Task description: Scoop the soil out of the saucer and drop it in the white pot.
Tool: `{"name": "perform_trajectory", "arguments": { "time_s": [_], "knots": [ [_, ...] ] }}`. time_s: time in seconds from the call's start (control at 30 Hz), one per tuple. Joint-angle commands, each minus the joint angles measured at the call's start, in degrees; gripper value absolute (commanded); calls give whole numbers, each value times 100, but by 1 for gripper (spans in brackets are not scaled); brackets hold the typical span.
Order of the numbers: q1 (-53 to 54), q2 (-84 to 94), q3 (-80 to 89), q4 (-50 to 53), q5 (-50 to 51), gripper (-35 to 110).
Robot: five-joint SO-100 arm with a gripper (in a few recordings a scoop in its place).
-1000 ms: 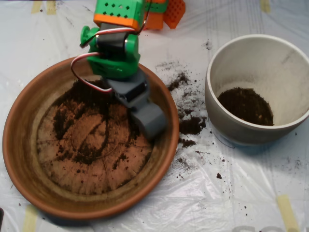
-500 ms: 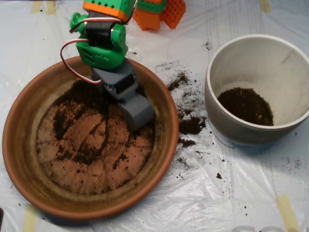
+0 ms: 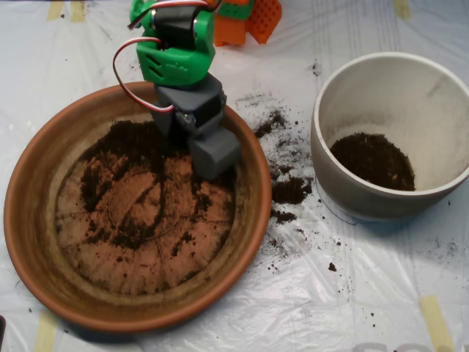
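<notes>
Already some soil (image 3: 372, 160) sits in the white pot (image 3: 344, 95); more remains in the saucer (image 3: 29, 242), where my jaws (image 3: 215, 155) are closing.

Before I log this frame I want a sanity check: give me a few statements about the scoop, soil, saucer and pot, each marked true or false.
1. The scoop is over the saucer. True.
2. The pot is empty. False: a patch of soil lies in its bottom.
3. Spilled soil lies on the plastic sheet between saucer and pot. True.
4. The saucer is right of the pot. False: it is left of it.
5. Soil covers the whole saucer floor. False: much bare clay shows.
</notes>
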Motion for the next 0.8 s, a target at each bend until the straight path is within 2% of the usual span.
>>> {"name": "perform_trajectory", "arguments": {
  "time_s": [0.0,0.5,0.57,0.63,0.77],
  "knots": [
    [-70,229,123,105,-141,18],
    [773,-378,-800,633,-905,13],
    [826,-492,-949,738,-967,11],
    [853,-624,-1151,853,-923,0],
    [853,-580,-1494,1090,-642,0]
  ]
}}
